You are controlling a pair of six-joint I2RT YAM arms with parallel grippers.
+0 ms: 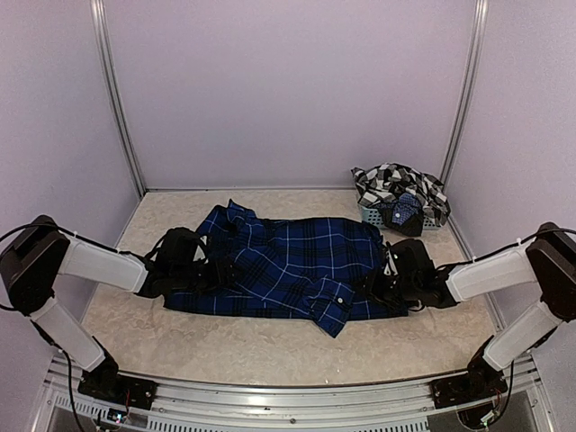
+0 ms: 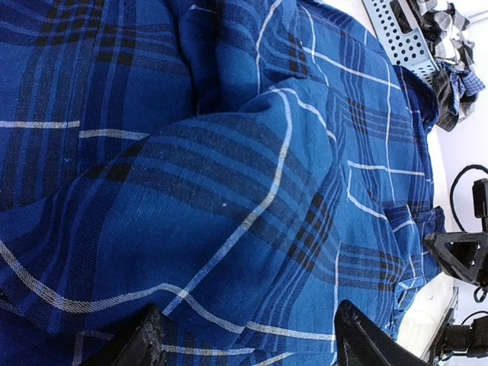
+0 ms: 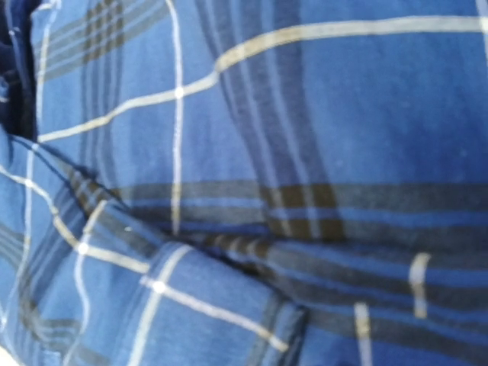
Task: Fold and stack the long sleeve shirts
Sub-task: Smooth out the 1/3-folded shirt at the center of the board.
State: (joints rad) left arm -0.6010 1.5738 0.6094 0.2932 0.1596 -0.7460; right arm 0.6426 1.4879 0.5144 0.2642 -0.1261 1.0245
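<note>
A navy blue plaid long sleeve shirt (image 1: 288, 261) lies spread flat across the middle of the table, its collar at the back left. My left gripper (image 1: 202, 264) rests at its left edge. In the left wrist view this gripper (image 2: 248, 309) is open, its black fingertips (image 2: 149, 339) wide apart over the blue cloth (image 2: 229, 191). My right gripper (image 1: 389, 281) sits low at the shirt's right edge. Blue plaid cloth (image 3: 244, 152) fills the right wrist view and hides the fingers. A black-and-white checked shirt (image 1: 396, 183) is heaped on the basket at the back right.
The grey-blue mesh basket (image 1: 371, 213) stands at the back right corner, also in the left wrist view (image 2: 396, 34). White walls with metal posts (image 1: 121, 117) enclose the table on three sides. A metal rail (image 1: 288, 391) runs along the near edge.
</note>
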